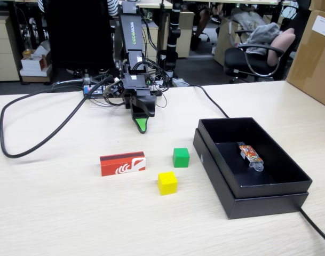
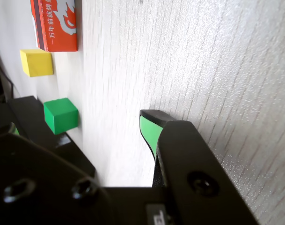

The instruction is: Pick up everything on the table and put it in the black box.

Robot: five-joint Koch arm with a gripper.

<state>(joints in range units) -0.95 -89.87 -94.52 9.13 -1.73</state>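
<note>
table (image 1: 55, 213) is light wood-grain, spans the whole fixed view, everything sits on it; black box (image 1: 226, 181) is well off to the right of the pincer and nearer the camera in the fixed view, shallow, stepped double rim, open top; inside it a small colourful packet (image 1: 250, 154) lies on the floor, clear end toward the camera; arm (image 1: 131, 58) stands at the far edge of the table, folded down, cables bunched at its base, a thick black cable (image 1: 39, 136) loops out to the left of it across the table; pincer (image 1: 142, 125) points down at the tabletop, green tip close to the surface, nothing between the jaws; wrist view shows one green-faced jaw with a clear gap beside it and only a sliver of green at the left edge for the other, so it reads as apart, not gripping; red oblong box (image 1: 123, 163) stands on its long narrow side, in front of the pincer and slightly left in the fixed view, white swirl logo facing the camera, well apart from it; green cube (image 1: 180, 157) in front and to the right of the pincer, near the black box's left wall but not touching; yellow cube (image 1: 167, 182) further out than the green one, just beside it, between red box and black box; wrist view: red box (image 2: 55, 23), yellow (image 2: 36, 62), green (image 2: 61, 115) stacked down the left edge, all clear of the jaws.
</note>
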